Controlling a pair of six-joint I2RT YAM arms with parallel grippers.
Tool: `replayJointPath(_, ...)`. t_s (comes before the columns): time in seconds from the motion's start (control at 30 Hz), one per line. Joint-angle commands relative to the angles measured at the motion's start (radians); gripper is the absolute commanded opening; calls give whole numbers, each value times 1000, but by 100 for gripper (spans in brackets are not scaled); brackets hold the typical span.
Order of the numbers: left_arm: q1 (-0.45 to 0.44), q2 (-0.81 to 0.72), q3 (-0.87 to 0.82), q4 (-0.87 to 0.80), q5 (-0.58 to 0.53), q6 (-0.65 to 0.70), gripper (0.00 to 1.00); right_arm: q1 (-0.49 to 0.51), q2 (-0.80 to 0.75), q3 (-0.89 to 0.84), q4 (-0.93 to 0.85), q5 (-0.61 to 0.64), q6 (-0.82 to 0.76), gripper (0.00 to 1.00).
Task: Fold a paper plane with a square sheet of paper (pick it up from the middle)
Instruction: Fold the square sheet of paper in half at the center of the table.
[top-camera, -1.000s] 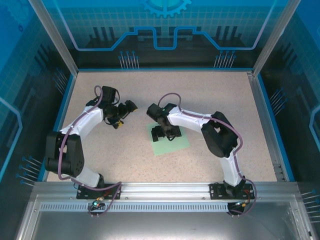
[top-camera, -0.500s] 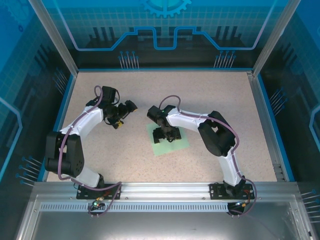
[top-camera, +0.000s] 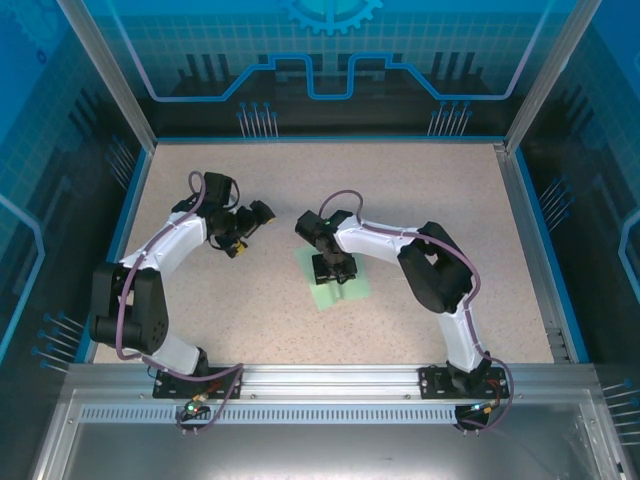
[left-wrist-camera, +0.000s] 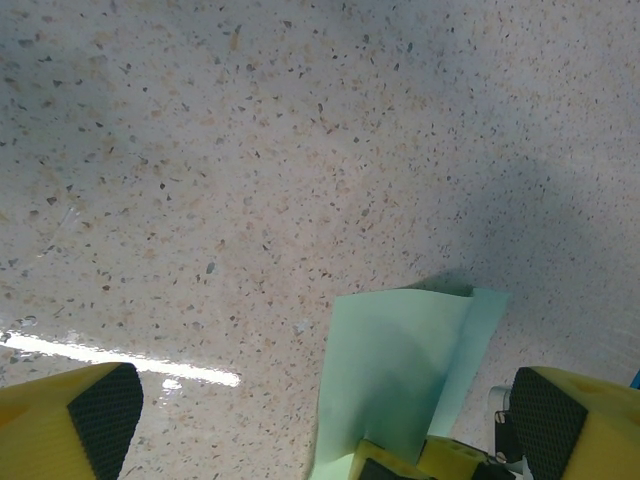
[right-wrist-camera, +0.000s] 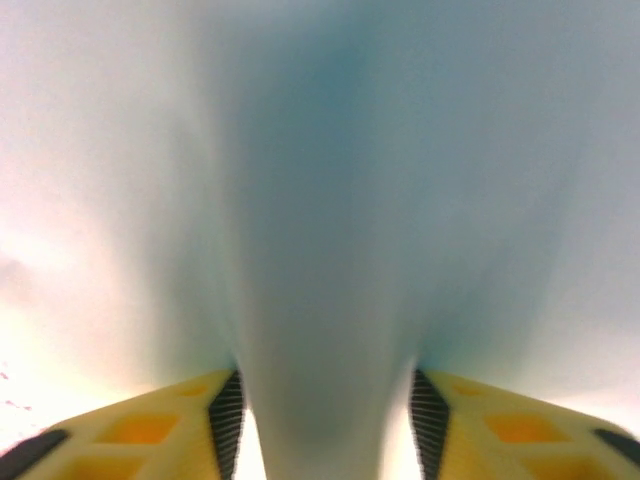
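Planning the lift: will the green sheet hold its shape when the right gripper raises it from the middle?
Probably floppy: the green sheet humps into a soft ridge between the right gripper pads. Likely very light, since the left wrist view shows it thin and arching off the table; its edges should droop when lifted. It looks smooth, so a gentle pinch might slip.

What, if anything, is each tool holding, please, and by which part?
The right tool pinches the square sheet of paper by its bunched middle; the open left tool holds nothing.

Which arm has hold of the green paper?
The right arm: its jaws squeeze a ridge of the green paper; the left arm has jaws gaping over bare table.
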Motion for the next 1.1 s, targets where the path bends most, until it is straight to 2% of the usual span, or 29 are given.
replayJointPath(0.0,5,13,-9,-18,27,19,98,-18,-79,-35,79,-75,-5,40)
replayJointPath(0.13,3,15,-14,-11,40,15,98,-48,-168,-86,199,-211,-15,27)
replayJointPath(0.3,-12,20,-25,23,79,9,98,-111,-277,-223,440,-457,16,26)
replayJointPath(0.4,-41,21,-33,66,105,2,98,-149,-305,-300,556,-543,44,28)
replayJointPath(0.5,-78,31,-48,134,140,-26,97,-183,-298,-345,568,-542,61,28)
replayJointPath(0.77,-199,81,-85,308,195,-79,85,-205,-224,-378,491,-413,57,33)
replayJointPath(1.07,-265,194,-68,380,229,-103,57,-206,-211,-383,442,-335,59,45)
